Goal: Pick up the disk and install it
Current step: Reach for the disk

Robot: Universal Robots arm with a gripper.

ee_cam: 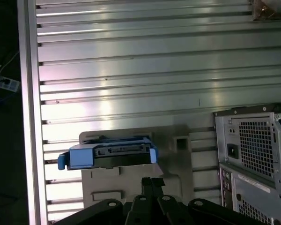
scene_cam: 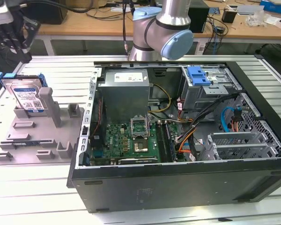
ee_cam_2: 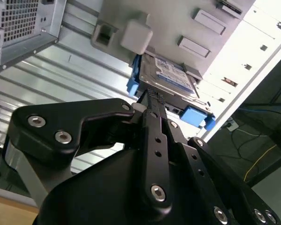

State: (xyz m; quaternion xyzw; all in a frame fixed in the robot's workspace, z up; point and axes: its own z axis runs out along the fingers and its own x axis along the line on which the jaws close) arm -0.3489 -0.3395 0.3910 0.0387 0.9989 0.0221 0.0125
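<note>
**Things Counted, Kind by Kind**

One disk is counted, and one grey holder (a moulded block with several slots). One open computer case is seen. Inside it are counted one power supply, one motherboard and two metal drive cages, with one blue latch piece on one of them. One robot arm and one gripper are counted.

The arm is a silver-grey metal tube with rounded pale-blue caps on its joints. Its gripper is matte black, built of angular linked bars studded with silver hex-socket screws.
</note>
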